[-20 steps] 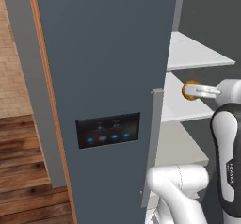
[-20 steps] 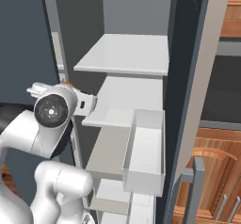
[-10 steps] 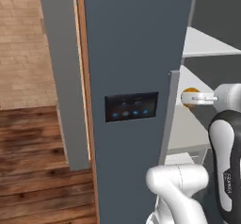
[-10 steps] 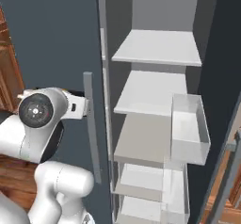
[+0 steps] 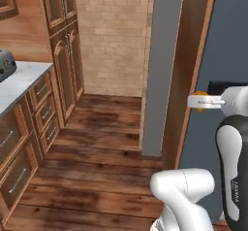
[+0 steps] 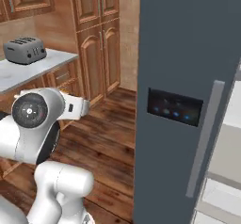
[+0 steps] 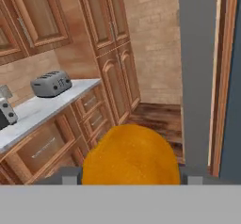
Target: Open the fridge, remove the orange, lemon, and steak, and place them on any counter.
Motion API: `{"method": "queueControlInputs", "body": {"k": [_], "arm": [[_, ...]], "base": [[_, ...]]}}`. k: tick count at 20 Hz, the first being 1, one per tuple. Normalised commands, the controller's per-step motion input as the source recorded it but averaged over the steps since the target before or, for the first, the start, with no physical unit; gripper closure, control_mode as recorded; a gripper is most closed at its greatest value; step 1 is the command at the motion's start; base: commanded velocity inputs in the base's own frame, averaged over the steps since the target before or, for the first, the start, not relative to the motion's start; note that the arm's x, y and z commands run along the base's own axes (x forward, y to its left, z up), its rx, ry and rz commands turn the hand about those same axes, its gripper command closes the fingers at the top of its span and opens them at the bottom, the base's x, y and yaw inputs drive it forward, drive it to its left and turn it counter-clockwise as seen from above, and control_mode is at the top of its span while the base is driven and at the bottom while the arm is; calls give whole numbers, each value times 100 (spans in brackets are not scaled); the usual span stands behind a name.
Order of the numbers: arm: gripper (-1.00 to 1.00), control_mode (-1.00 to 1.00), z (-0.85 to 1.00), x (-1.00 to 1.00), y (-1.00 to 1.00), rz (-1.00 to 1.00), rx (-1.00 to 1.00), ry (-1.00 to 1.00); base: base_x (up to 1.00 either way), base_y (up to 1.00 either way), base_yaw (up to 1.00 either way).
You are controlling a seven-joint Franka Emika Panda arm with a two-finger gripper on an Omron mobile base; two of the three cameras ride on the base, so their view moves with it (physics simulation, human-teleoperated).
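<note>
My gripper is shut on the orange, held out level at chest height in front of the fridge's edge. In the hand view the orange bulges large between the two fingertips of the gripper. The dark blue-grey fridge stands on the right with its lit control panel, grey handle and a strip of white shelves. The marble counter lies ahead and to the left over wooden drawers. Lemon and steak are out of view.
A grey toaster sits on the counter. Tall brown cabinets rise behind the counter's end, against a brick wall. Open wooden floor stretches between me and the counter.
The whole picture has swung left: the camera turned away from the fridge interior, and counter, cabinets and floor came into view. The orange stays in the gripper.
</note>
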Motion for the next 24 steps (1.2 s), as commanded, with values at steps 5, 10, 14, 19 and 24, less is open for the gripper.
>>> {"method": "queueControlInputs", "body": {"k": [5, 10, 14, 19, 24], "arm": [[100, 100, 0, 0, 0, 0, 0, 0], [100, 100, 0, 0, 0, 0, 0, 0], [100, 100, 0, 0, 0, 0, 0, 0], [100, 100, 0, 0, 0, 0, 0, 0], [100, 100, 0, 0, 0, 0, 0, 0]], "base": [[0, 99, 61], [0, 93, 59], [0, 85, 57], [0, 73, 55], [2, 55, 52]]}}
